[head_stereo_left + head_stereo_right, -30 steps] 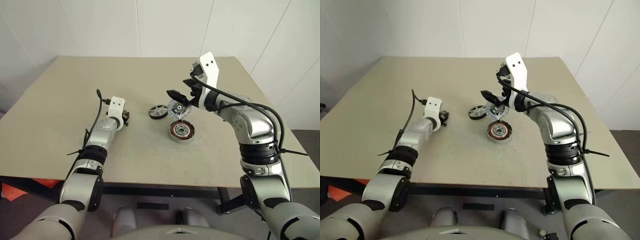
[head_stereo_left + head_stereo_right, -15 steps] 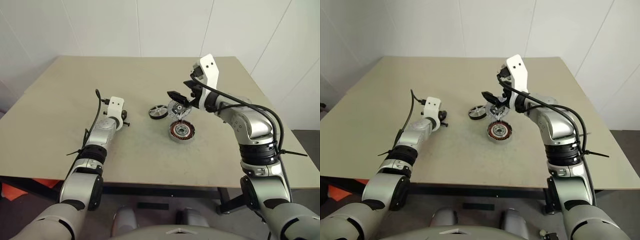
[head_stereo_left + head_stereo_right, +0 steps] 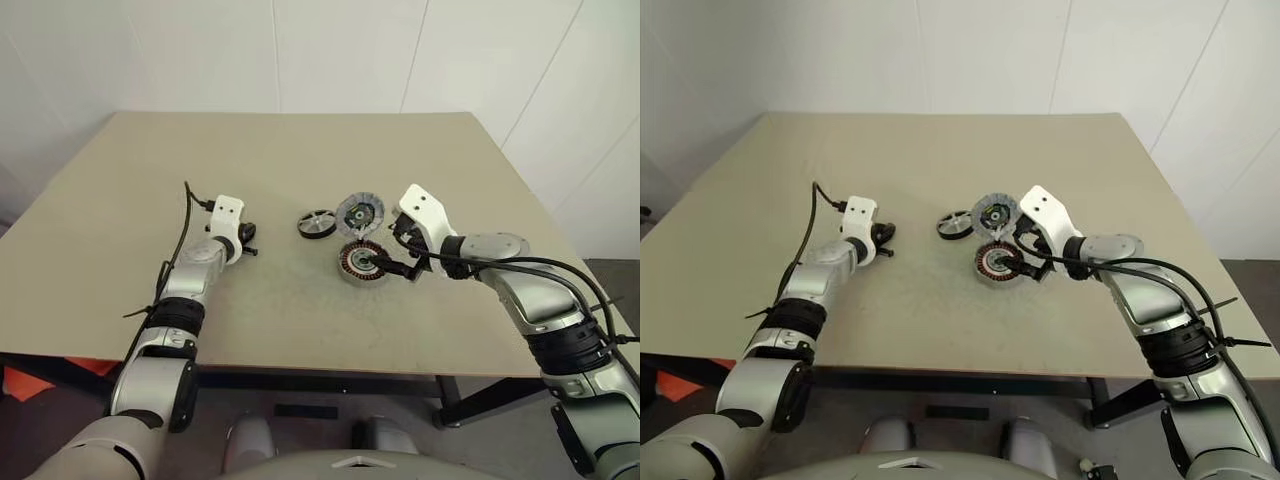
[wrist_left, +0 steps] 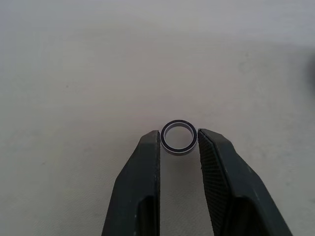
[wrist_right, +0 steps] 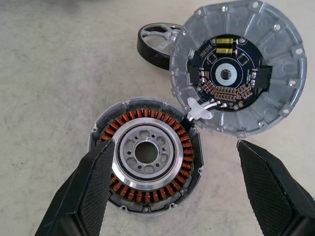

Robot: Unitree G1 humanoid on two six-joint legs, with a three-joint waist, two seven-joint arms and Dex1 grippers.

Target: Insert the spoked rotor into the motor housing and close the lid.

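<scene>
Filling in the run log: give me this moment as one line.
left hand: shut on small ring | right hand: open over motor housing | spoked rotor: on table | lid: beside housing

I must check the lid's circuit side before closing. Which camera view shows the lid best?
The right wrist view: the lid lies face up behind the motor housing, its dark board and ribbed grey rim plain. Both eye views show it only as a small disc on the table, details unreadable.
</scene>
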